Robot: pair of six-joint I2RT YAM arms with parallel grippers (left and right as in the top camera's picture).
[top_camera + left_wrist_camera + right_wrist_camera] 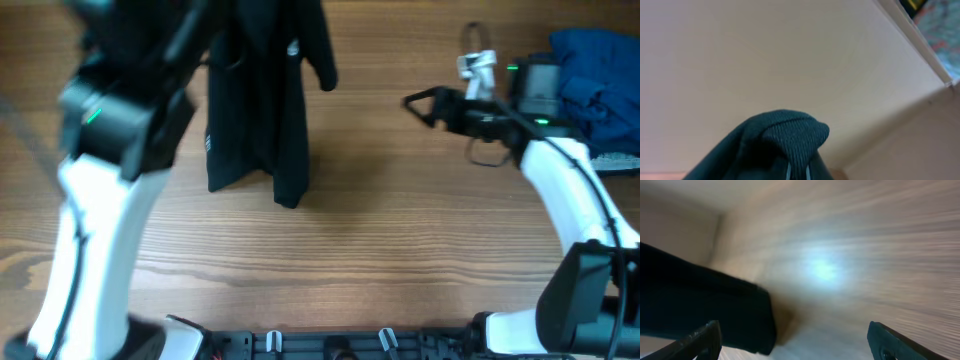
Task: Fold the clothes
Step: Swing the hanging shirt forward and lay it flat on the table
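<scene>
Spreading step: left gripper (797, 171), closed on garment (258, 110), apparently dangles it over the table (400, 230). Right gripper (797, 345) gapes empty nearby and should stay open and clear while the left one lays the garment down.

The clothes (262, 110) are over the far left part of the counter (400, 240), just right of the left arm (100, 200). The right tool (796, 342) is to their right, well apart from them, above bare counter. A heap of garments (598, 80) lies at the counter's far right edge, right of that tool.
</scene>
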